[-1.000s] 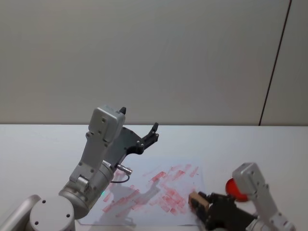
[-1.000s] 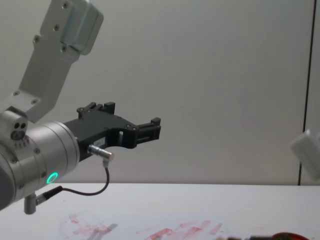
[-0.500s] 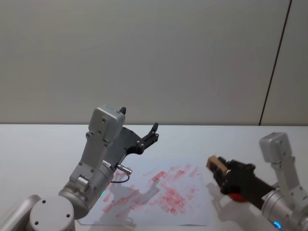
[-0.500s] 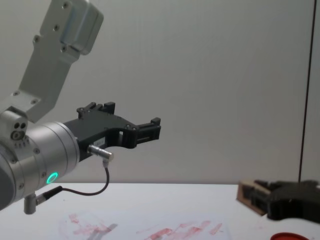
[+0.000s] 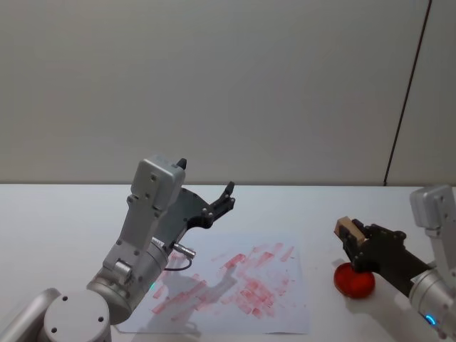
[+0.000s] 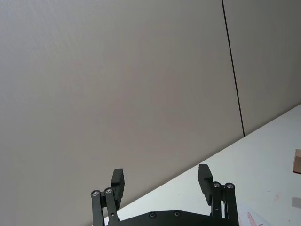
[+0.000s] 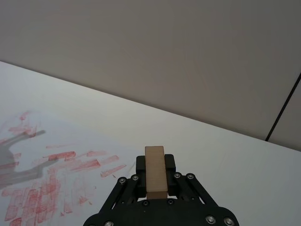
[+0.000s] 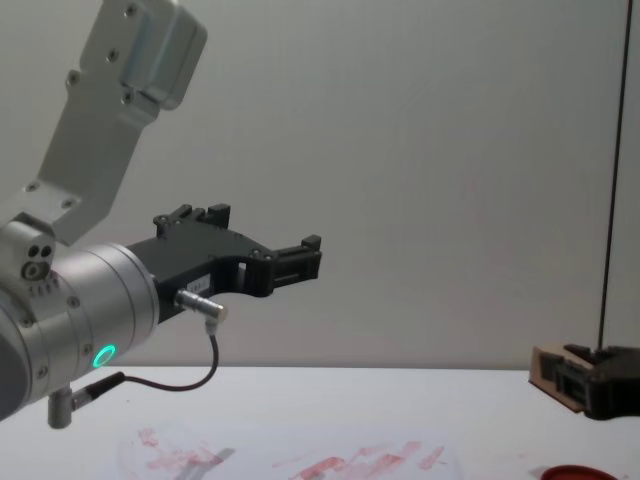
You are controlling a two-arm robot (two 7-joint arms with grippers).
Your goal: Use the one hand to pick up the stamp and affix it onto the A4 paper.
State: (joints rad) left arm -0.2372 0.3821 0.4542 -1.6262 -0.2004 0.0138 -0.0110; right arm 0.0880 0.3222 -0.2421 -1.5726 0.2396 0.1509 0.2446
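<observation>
Right gripper (image 5: 354,239) moved right, clamping stamp (image 5: 347,229); no labels legible.

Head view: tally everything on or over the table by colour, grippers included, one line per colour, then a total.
Black: 2, the left gripper held open above the table, the right gripper shut on the stamp
Tan: 1, the stamp
Red: 1, the round object
White with red ink marks: 1, the A4 paper
Total: 5

Right end effector (image 5: 354,239) clamped and raised at the right; left end effector (image 5: 226,197) spread, parked aloft.
</observation>
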